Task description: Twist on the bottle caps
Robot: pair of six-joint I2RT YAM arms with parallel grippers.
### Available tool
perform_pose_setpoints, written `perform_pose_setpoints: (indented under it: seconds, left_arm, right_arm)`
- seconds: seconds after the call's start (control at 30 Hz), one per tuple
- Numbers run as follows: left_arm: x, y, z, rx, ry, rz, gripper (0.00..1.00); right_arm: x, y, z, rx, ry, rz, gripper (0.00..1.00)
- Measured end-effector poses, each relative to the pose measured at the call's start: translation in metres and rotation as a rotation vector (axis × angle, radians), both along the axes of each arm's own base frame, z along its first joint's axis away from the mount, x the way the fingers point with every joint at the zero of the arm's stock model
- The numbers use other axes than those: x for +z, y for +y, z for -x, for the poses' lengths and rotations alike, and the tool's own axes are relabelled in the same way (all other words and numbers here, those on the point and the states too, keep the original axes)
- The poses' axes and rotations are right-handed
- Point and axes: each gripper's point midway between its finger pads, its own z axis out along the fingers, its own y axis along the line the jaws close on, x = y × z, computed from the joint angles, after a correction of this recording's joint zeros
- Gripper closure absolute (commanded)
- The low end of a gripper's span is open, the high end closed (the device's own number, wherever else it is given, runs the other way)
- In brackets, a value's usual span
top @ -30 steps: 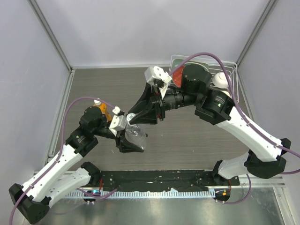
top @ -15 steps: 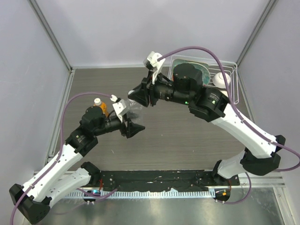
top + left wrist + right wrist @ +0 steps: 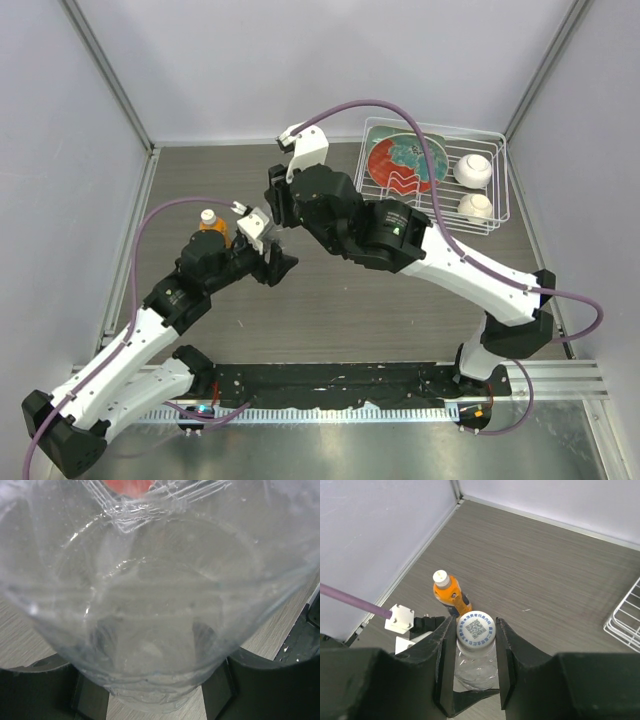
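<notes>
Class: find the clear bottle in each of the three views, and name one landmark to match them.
Top external: clear bottle left of centre, mostly hidden beneath the right gripper.
Left wrist: fills the frame.
Right wrist: bottom centre, its cap between the fingers.
Landmark: orange bottle, in top and right wrist views.

The clear bottle is boxed in. The right pincer clamps its white cap from both sides and the left pincer grips its body. Just left of it and slightly farther back stands the orange bottle. Beyond the clear bottle the desk lies open. The wire rack sits well apart to its far right.
</notes>
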Motion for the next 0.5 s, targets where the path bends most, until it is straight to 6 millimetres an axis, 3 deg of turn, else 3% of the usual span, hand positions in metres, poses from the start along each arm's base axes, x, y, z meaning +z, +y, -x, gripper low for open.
perform_pose_setpoints:
  seconds: [0.13, 0.17, 0.23, 0.27, 0.37, 0.5]
  left_arm:
    - [-0.006, 0.002, -0.001, 0.016, 0.012, -0.013, 1.00]
    - [-0.006, 0.003, -0.001, 0.018, 0.011, -0.014, 1.00]
    - [-0.006, 0.002, -0.001, 0.017, 0.011, -0.013, 1.00]
    - [-0.006, 0.002, -0.001, 0.016, 0.012, -0.012, 1.00]
    - [-0.002, 0.000, 0.002, 0.004, 0.013, 0.008, 1.00]
    - [0.017, -0.007, 0.007, -0.034, -0.025, 0.081, 1.00]
  right_arm:
    - [-0.005, -0.001, -0.002, -0.062, 0.018, -0.013, 0.96]
    - [-0.005, -0.002, -0.002, -0.066, 0.019, -0.015, 0.85]
    - [-0.005, -0.002, -0.002, -0.067, 0.018, -0.018, 0.73]
    - [-0.004, -0.001, -0.002, -0.064, 0.016, -0.017, 0.59]
    - [0.001, 0.001, 0.001, -0.034, 0.010, -0.019, 0.35]
    - [0.008, 0.002, 0.010, 0.035, 0.000, 0.003, 0.21]
